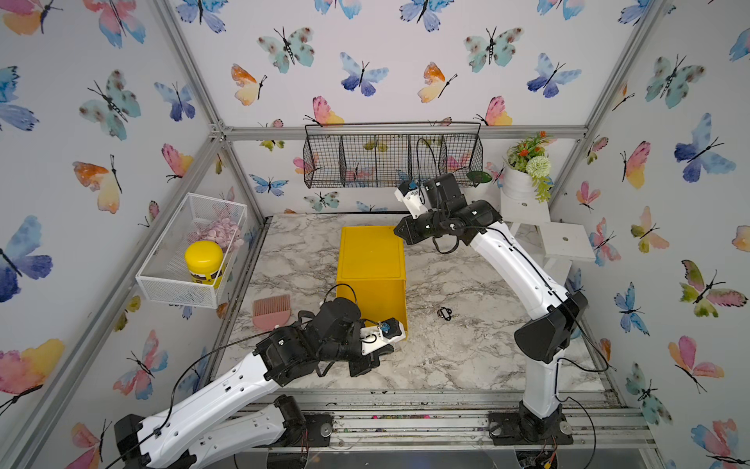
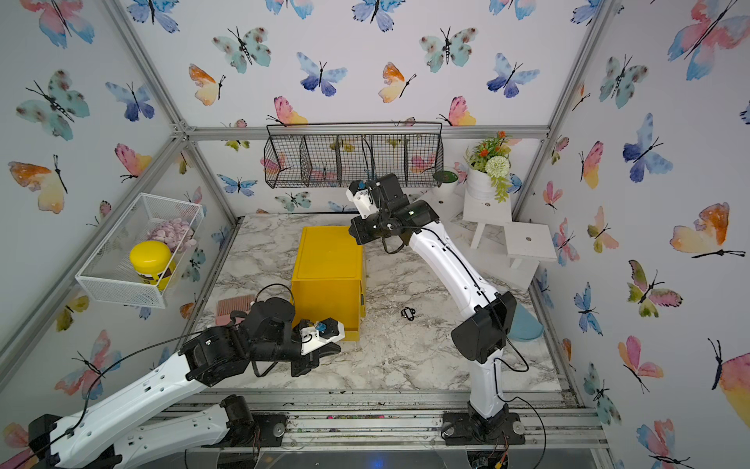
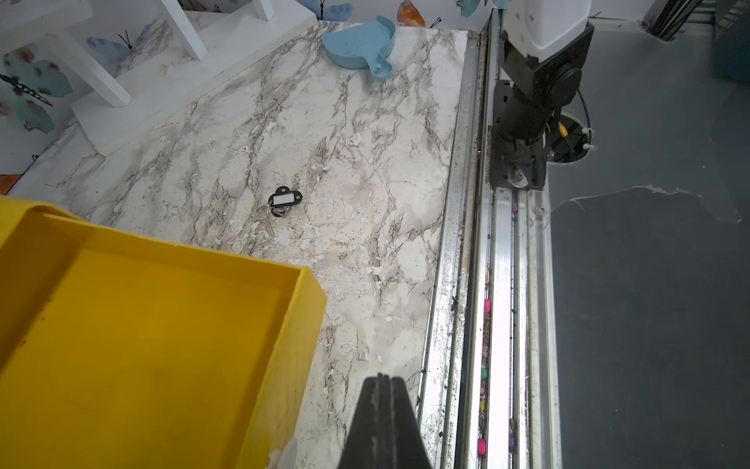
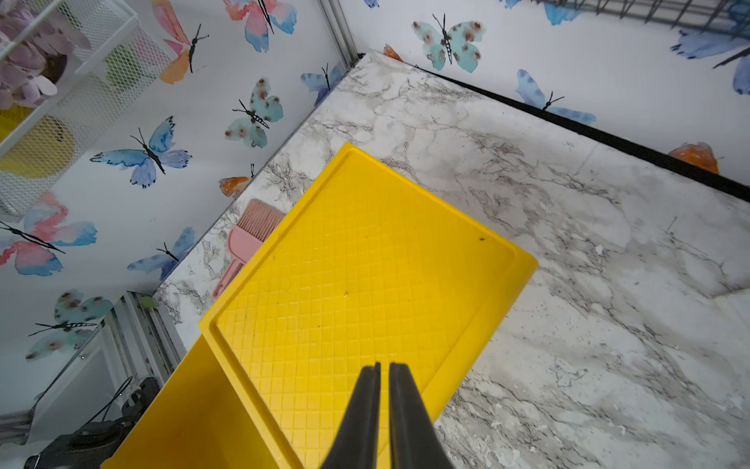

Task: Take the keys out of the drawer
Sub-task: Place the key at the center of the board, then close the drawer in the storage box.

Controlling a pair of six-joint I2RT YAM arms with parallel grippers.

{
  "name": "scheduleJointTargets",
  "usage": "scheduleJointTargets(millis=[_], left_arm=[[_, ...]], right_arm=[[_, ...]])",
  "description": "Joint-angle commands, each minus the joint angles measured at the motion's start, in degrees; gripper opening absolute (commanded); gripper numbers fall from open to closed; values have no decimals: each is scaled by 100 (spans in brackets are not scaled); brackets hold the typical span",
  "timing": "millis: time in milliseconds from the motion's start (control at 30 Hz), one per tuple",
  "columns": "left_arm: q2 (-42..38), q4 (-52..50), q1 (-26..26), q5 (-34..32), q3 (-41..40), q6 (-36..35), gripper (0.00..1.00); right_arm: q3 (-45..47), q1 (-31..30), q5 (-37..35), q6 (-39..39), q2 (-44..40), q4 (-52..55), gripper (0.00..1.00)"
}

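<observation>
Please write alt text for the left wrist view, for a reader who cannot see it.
A bunch of keys with a black tag lies on the marble table, outside the empty, pulled-out yellow drawer. The left gripper is shut, holding nothing, beside the drawer's corner; a blue dustpan lies at the far end.
</observation>
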State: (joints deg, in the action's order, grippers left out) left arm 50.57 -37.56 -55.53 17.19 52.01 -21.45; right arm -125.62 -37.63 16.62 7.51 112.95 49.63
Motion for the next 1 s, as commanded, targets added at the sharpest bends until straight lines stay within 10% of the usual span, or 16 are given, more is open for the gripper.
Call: scheduleJointTargets(millis=[0, 667, 967], left_arm=[[-30, -34, -20, -58, -115, -278, 0], [171, 527, 11, -1907, -593, -17, 0], [390, 1185, 814, -1405, -497, 247, 0]], right_arm=[[337, -73, 55, -174, -54, 6, 13], [144, -324, -485, 159, 613, 634, 13], [290, -327, -423, 373, 549, 514, 12]])
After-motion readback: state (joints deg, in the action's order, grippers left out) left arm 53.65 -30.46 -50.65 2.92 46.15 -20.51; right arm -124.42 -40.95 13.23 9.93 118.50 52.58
